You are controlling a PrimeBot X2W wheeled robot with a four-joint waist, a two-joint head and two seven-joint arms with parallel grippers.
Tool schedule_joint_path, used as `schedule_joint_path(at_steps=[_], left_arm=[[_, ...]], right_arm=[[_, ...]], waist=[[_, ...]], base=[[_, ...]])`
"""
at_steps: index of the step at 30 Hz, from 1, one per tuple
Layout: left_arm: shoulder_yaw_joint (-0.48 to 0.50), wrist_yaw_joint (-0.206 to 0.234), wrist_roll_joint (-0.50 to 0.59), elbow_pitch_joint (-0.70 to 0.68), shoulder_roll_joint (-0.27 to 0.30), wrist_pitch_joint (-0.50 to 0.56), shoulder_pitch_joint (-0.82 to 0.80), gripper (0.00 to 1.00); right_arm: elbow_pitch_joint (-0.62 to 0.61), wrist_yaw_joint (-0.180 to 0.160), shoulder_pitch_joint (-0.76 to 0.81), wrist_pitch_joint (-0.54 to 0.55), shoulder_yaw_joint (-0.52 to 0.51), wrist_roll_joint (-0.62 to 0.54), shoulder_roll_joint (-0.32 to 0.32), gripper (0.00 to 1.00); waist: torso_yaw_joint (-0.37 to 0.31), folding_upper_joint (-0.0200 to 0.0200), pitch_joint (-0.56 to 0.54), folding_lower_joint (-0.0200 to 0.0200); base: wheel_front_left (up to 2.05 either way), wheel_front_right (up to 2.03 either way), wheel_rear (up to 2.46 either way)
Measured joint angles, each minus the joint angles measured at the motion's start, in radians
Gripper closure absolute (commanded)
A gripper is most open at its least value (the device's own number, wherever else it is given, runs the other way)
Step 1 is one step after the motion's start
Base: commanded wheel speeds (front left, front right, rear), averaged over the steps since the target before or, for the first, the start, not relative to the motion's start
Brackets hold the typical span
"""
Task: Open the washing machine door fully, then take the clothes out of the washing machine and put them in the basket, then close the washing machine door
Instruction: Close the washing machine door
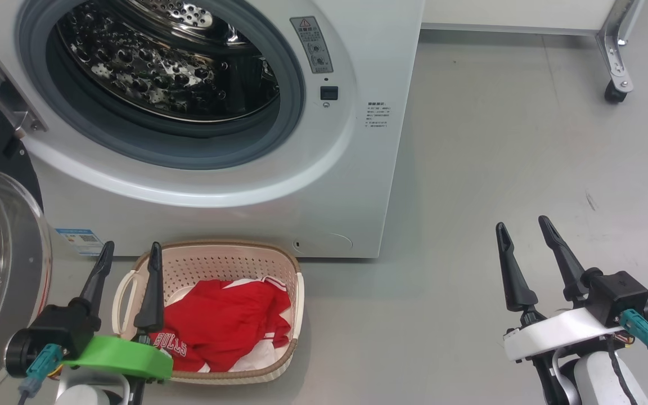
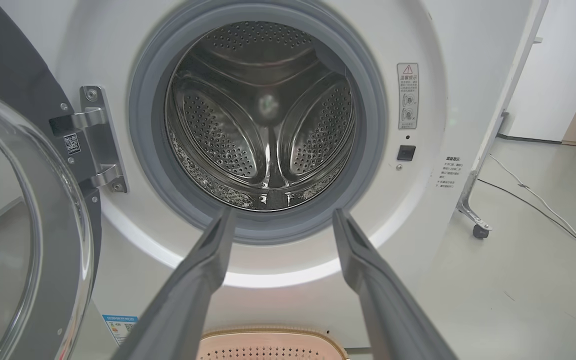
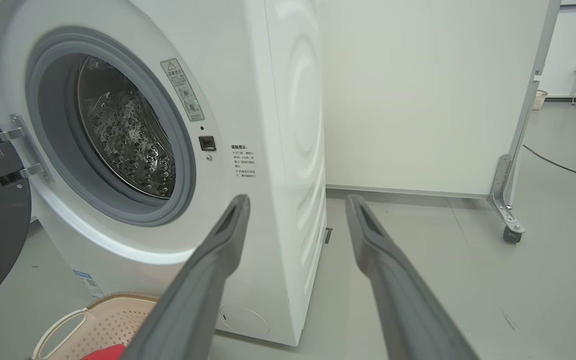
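My left end effector (image 1: 133, 247) and right end effector (image 1: 522, 223) stood released, empty. The clothes (image 1: 223, 323) lay in the basket (image 1: 228, 261); the washing machine door (image 1: 3, 264) hung open.

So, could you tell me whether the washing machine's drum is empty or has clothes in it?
Empty: the drum shows only bare steel, and the red clothes lie in the basket.

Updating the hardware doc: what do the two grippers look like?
Both have two long, dark, tapered fingers, a black housing and a teal connector. The left gripper sits on a bright green bracket, the right gripper on a white bracket.
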Motion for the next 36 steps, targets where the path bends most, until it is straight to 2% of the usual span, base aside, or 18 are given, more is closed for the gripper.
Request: schedule_joint_path(at_steps=[19, 36], left_arm=[[0.001, 0.0, 0.0, -0.005, -0.001, 0.0, 0.0, 0.0], [0.001, -0.001, 0.006, -0.005, -0.002, 0.0, 0.001, 0.0]], right_arm=[[0.007, 0.0, 0.0, 0.0, 0.007, 0.0, 0.001, 0.0], [0.014, 0.0, 0.0, 0.0, 0.015, 0.0, 0.001, 0.0]], waist=[[0.003, 0.0, -0.002, 0.0], [0.004, 0.0, -0.017, 0.0]], base=[[-1.16, 1.16, 0.0], [-0.52, 0.52, 0.0]])
